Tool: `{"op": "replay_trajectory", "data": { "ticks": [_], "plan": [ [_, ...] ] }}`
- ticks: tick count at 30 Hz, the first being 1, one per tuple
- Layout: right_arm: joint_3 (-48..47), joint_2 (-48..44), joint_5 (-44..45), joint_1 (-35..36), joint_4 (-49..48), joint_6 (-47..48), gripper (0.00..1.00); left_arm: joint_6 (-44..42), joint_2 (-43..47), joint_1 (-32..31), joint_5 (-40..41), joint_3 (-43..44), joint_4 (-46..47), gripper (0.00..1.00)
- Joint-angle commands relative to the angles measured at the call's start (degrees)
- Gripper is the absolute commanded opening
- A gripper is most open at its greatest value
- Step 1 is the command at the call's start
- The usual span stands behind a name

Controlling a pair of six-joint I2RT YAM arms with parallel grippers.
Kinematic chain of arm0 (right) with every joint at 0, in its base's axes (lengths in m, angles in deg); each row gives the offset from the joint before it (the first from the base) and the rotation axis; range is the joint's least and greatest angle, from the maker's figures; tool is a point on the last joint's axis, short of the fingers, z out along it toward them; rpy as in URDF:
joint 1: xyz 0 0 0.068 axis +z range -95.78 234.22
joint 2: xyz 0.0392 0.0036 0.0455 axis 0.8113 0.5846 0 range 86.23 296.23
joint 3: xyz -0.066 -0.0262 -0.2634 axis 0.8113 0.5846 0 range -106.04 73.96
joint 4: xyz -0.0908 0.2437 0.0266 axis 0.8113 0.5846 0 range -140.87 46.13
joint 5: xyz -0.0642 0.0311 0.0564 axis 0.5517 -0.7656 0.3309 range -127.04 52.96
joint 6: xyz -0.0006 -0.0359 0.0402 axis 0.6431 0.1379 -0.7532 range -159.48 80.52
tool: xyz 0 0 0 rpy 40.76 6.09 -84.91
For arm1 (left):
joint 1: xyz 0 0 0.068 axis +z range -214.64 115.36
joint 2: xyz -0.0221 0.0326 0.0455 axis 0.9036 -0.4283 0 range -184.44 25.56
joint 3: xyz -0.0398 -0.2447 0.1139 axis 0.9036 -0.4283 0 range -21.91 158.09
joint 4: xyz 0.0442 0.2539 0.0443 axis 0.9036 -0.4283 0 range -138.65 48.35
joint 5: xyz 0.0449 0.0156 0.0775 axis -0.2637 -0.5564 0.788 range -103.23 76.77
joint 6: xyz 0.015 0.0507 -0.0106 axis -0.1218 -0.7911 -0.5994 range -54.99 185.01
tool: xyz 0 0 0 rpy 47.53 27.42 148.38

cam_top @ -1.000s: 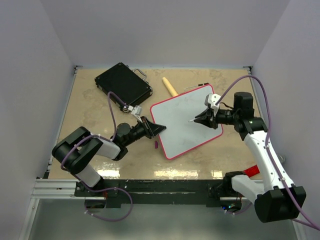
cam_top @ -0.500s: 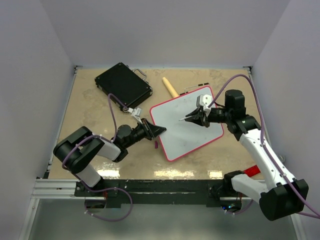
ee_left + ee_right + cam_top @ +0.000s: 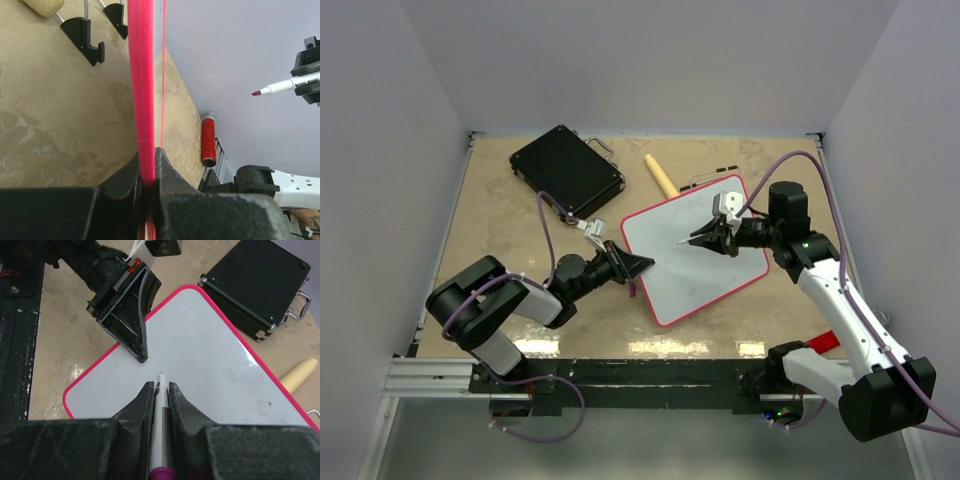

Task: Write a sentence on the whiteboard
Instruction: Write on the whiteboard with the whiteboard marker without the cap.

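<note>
The whiteboard (image 3: pixel 705 262) is held up above the table's middle, white with a pink-red rim. Its face is bare; the sentence does not show on it. My left gripper (image 3: pixel 642 265) is shut on the board's left rim (image 3: pixel 141 100), which the left wrist view shows edge-on between the jaws of that gripper (image 3: pixel 149 165). My right gripper (image 3: pixel 708 238) hovers over the board, shut on a white marker (image 3: pixel 160 430) with a purple end. The marker (image 3: pixel 686 241) points left, its tip (image 3: pixel 257 93) uncapped and above the board (image 3: pixel 210 355).
A black hard case (image 3: pixel 566 168) sits at the far left. A wooden handle (image 3: pixel 660 174) lies behind the board. A red glittery cylinder (image 3: pixel 208 140) rests near the right arm's base. A small pink piece (image 3: pixel 631 289) lies beside the board's left edge.
My right gripper carried the marker left over the board. The left gripper kept its hold on the rim and shifted a little.
</note>
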State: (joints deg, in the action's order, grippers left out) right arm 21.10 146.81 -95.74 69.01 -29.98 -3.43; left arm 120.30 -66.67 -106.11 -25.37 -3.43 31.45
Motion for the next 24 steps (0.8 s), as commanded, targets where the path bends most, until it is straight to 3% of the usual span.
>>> {"op": "replay_trajectory", "data": {
  "ticks": [1,13,24],
  "plan": [
    [1.36,-1.51,-0.81,0.16,-4.27,-2.21,0.00,-2.20,1.70,-1.07,1.59,0.06,9.43,0.00],
    [0.65,-2.30,-1.06,0.24,-3.40,-2.40,0.00,-1.67,3.45,-2.21,2.47,1.38,5.21,0.00],
    [-0.75,-3.36,-4.40,-0.20,-1.29,-2.13,0.00,-3.61,7.94,-2.65,3.18,3.93,-4.28,0.00]
  ]
}}
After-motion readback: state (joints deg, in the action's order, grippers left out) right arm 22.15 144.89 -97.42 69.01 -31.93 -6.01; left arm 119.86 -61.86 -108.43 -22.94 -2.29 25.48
